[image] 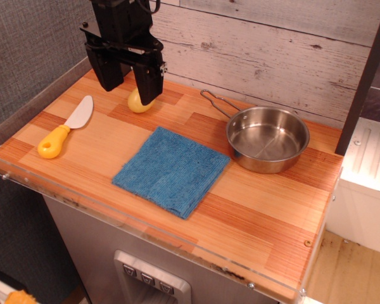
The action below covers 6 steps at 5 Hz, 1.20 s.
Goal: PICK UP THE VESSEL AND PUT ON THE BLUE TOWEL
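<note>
The vessel (267,138) is a small shiny steel saucepan standing upright at the back right of the wooden counter, its wire loop handle (216,102) pointing back left. The blue towel (171,169) lies flat in the middle of the counter, just left of the pan and not touching it. My gripper (129,85) is black and hangs open and empty above the back left of the counter, well left of the pan.
A yellow rounded object (139,102) sits behind my right finger. A knife with a yellow handle (66,129) lies at the left. A grey wall stands to the left, a plank wall behind, and a clear lip (114,212) runs along the counter's front edge.
</note>
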Each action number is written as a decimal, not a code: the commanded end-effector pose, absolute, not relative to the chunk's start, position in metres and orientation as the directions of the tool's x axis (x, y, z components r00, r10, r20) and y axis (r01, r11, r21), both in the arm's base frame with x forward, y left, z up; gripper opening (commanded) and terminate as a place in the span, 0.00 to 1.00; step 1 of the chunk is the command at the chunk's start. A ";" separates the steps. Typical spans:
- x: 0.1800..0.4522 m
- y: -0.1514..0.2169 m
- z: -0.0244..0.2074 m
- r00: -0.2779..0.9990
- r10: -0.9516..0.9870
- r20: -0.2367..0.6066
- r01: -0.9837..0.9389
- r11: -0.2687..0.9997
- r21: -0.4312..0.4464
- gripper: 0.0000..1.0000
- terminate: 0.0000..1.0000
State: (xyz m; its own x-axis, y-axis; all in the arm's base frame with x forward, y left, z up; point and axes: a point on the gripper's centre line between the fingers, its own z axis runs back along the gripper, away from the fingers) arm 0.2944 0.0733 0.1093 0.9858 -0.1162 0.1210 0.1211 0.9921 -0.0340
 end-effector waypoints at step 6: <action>0.334 -0.056 0.085 0.837 -0.519 0.176 0.537 0.841 -0.072 1.00 0.00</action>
State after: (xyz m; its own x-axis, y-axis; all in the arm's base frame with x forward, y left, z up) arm 0.3335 -0.0553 0.0705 0.8477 -0.5124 0.1376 0.5263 0.8448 -0.0966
